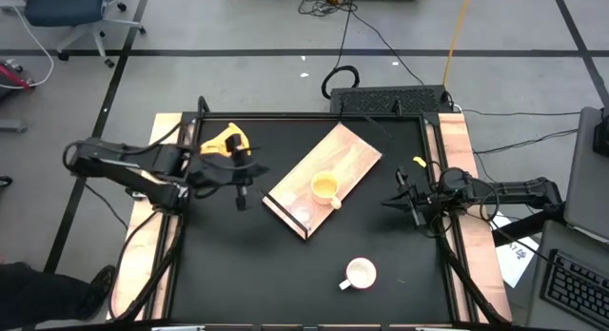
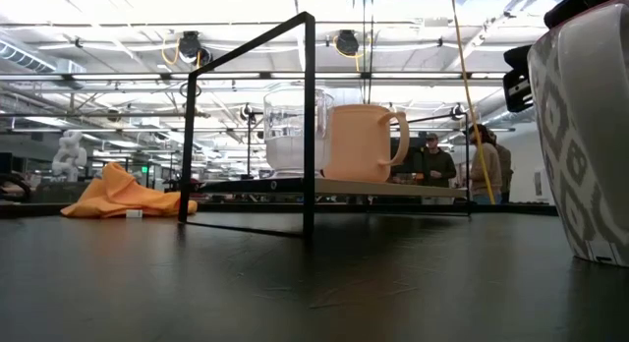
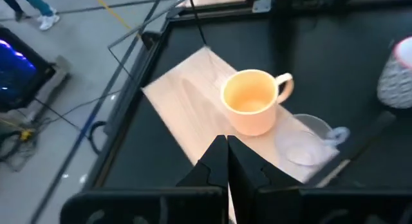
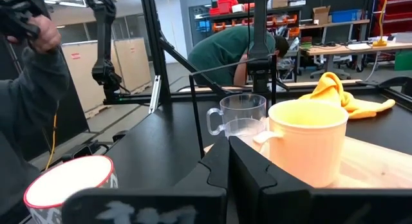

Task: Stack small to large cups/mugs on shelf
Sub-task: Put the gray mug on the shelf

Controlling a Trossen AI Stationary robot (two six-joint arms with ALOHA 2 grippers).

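Observation:
The light wooden shelf lies slantwise at the table's middle, raised on a thin black frame. The yellow-orange mug and the clear glass cup stand upright on it side by side, the cup nearer the shelf's dark end. The white mug stands on the black tabletop, near the front, right of centre. My left gripper hangs shut left of the shelf, holding nothing. My right gripper waits shut by the table's right edge, level, also holding nothing.
A crumpled yellow cloth lies at the table's far left, behind my left arm. Bare black tabletop stretches in front of the shelf. People stand beyond the table, one bent over and a sleeve close by.

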